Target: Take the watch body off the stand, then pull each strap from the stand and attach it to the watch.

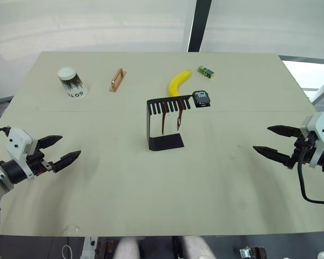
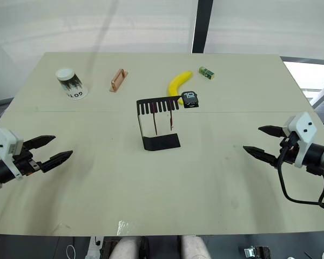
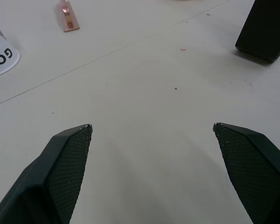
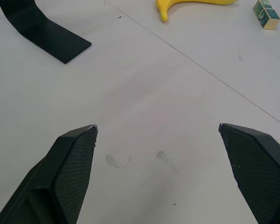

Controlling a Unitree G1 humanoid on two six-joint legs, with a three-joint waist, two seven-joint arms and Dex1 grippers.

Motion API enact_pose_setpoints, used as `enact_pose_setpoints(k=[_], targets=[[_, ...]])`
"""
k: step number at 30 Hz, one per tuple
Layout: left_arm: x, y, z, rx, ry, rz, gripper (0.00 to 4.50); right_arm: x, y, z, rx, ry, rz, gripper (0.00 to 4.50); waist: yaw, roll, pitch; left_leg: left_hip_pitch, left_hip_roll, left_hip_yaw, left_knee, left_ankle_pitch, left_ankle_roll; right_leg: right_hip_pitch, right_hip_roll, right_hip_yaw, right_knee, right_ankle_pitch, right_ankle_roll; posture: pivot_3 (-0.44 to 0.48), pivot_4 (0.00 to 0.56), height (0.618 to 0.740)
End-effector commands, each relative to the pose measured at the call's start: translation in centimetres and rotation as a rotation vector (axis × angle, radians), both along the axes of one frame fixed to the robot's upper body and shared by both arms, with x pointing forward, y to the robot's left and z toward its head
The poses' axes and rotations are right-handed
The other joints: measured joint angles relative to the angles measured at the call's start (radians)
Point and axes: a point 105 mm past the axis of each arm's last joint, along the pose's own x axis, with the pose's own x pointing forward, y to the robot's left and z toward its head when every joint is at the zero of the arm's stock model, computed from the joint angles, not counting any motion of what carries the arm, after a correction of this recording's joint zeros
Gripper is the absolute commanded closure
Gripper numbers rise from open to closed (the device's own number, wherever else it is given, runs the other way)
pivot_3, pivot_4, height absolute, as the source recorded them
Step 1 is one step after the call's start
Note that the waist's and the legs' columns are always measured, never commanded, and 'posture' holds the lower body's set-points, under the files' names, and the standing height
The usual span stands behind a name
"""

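My left gripper (image 1: 61,149) hangs over the near left part of the worktop (image 1: 124,178), its two black fingers spread wide with nothing between them. My right gripper (image 1: 269,142) sits over the near right part, also spread wide and empty, its tips pointing inward toward the middle. Both are well apart from everything on the surface.

Moving outward to the centre, I see the stand (image 1: 163,122) upright on its flat base, the wall on its left side and the slotted shelf on top. The two straps (image 1: 171,120) hang down from slots in that shelf, dark red and side by side, the ends free above the base. The watch body (image 1: 201,98) rests at the right end of the shelf, its screen facing up and showing light digits.

Just behind the stand lies a yellow banana (image 1: 179,82), and a little further right of it a small green block (image 1: 206,71). Off to the far left stands an upturned paper cup (image 1: 72,82) with dark lettering, and between it and the banana lies a copper-coloured handle (image 1: 117,80).
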Motion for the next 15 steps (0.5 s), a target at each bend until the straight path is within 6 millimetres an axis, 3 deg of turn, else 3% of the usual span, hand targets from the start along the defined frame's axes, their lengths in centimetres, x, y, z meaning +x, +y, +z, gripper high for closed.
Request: enact_pose_setpoints(k=[1, 5, 15], targets=[[-0.5, -0.5, 0.7, 0.011, -0.038, -0.016, 0.00, 0.2, 0.1, 0.7, -0.008, -0.037, 0.009, 0.07, -0.001, 0.000, 0.000, 0.000, 0.000, 0.000, 0.000, 0.000, 0.000, 0.000, 0.000, 0.000, 0.000, 0.000, 0.000, 0.000, 0.150, 0.740], [-1.1, -1.0, 0.3, 0.010, -0.024, -0.023, 0.00, 0.5, 0.2, 0.2, 0.008, -0.035, -0.012, 0.07, -0.002, 0.000, 0.000, 0.000, 0.000, 0.000, 0.000, 0.000, 0.000, 0.000, 0.000, 0.000, 0.000, 0.000, 0.000, 0.000, 0.150, 0.740], [0.4, -1.9, 0.8, 0.002, -0.070, -0.048, 0.00, 1.3, 0.3, -0.3, -0.011, -0.073, -0.031, 0.07, 0.002, 0.000, 0.000, 0.000, 0.000, 0.000, 0.002, 0.000, 0.000, 0.000, 0.000, 0.000, 0.001, 0.000, 0.000, 0.000, 0.150, 0.740]])
